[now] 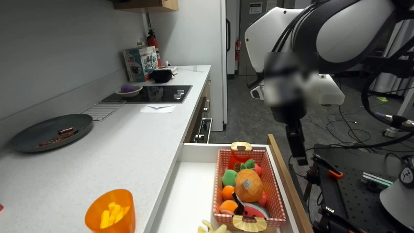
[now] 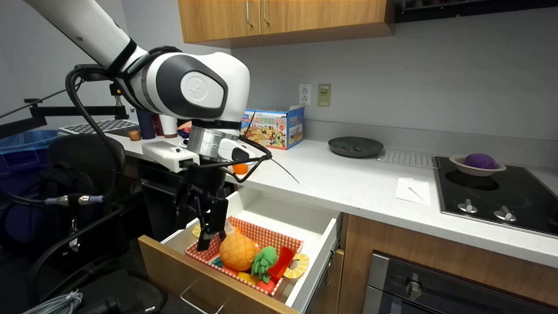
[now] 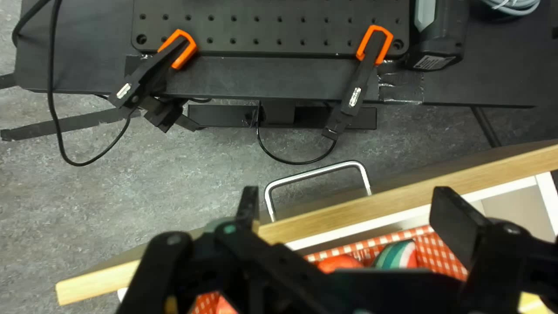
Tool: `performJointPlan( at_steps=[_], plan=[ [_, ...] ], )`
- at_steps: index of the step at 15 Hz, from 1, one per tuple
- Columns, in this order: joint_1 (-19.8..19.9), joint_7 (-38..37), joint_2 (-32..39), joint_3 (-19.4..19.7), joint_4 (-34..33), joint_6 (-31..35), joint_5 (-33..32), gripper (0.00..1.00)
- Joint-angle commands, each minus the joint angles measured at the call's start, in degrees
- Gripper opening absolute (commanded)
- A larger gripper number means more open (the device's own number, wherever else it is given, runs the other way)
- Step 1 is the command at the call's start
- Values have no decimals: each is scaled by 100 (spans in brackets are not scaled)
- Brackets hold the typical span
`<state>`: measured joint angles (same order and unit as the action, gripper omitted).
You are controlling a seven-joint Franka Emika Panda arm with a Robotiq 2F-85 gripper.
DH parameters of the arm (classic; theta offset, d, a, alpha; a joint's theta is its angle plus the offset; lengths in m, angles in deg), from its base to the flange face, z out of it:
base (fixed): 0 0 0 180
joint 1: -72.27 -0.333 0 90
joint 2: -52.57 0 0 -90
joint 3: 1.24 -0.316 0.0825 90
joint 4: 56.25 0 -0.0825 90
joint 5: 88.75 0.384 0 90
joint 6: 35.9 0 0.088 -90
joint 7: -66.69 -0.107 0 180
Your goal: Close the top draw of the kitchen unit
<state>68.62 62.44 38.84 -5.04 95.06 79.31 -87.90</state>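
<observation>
The top draw is pulled well out from the kitchen unit. Its wood front panel [image 2: 209,279] and silver handle [image 2: 196,302] show in an exterior view. Its white floor [image 1: 194,194] shows in an exterior view, and its front edge [image 3: 370,209] and handle [image 3: 314,172] in the wrist view. The kitchen unit has a pale worktop [image 1: 139,136]. My gripper [image 3: 346,203] is open and empty, fingers spread wide and pointing down. It hovers near the draw's front panel, above its top edge; no contact shows. It also shows in both exterior views [image 1: 297,145] [image 2: 200,231].
A red-checked basket [image 1: 273,174] of toy fruit lies in the draw. An orange cup [image 1: 124,213], a dark pan [image 1: 51,132], a wire rack and a hob [image 1: 152,94] stand on the worktop. A black bench [image 3: 279,74] with orange-tipped clamps faces the draw front.
</observation>
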Motion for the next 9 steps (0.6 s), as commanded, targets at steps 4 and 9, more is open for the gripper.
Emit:
performJointPlan(
  at_steps=[4,9],
  plan=[
    [6,26,57,-3,-12,1,2,100],
    [164,-13,381,54,181,176,-536,100]
  ],
)
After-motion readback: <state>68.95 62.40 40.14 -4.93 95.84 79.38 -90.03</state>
